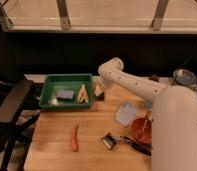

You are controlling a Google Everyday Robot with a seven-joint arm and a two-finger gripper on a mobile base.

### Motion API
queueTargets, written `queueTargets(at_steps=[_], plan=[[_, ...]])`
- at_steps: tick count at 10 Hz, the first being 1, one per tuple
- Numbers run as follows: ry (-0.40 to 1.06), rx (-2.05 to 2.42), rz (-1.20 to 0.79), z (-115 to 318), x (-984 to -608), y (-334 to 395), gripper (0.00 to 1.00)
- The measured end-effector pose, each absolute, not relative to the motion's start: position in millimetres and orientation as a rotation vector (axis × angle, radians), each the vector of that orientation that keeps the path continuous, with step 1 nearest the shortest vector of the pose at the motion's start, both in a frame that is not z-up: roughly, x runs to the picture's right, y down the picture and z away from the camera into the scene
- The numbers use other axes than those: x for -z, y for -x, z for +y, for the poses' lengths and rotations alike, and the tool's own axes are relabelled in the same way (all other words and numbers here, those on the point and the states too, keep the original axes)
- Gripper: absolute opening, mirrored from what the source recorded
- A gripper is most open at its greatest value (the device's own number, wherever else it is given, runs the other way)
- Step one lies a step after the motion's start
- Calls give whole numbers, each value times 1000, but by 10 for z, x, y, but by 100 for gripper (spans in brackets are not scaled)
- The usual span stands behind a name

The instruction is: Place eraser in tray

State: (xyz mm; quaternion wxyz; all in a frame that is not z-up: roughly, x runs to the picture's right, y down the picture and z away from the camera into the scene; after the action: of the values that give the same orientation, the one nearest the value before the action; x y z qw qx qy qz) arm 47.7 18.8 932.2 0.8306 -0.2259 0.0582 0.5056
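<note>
The gripper (pixel 99 91) hangs with fingers spread near the table's (pixel 92 131) back edge, just beside the green tray's (pixel 67 76) right rim. The dark eraser (pixel 101 95) seems to lie beneath it, outside the tray.

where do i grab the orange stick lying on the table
Pinch the orange stick at mid-length across its narrow width, coming straight down: it lies flat on the table, long and thin. The end effector is open beside the right rim of the tray.
</note>
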Motion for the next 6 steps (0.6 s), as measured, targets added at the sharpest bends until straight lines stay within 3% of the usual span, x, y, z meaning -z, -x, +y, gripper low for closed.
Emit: queueTargets(at_steps=[6], plan=[[558, -1064, 162, 441, -9519, -416, 65]])
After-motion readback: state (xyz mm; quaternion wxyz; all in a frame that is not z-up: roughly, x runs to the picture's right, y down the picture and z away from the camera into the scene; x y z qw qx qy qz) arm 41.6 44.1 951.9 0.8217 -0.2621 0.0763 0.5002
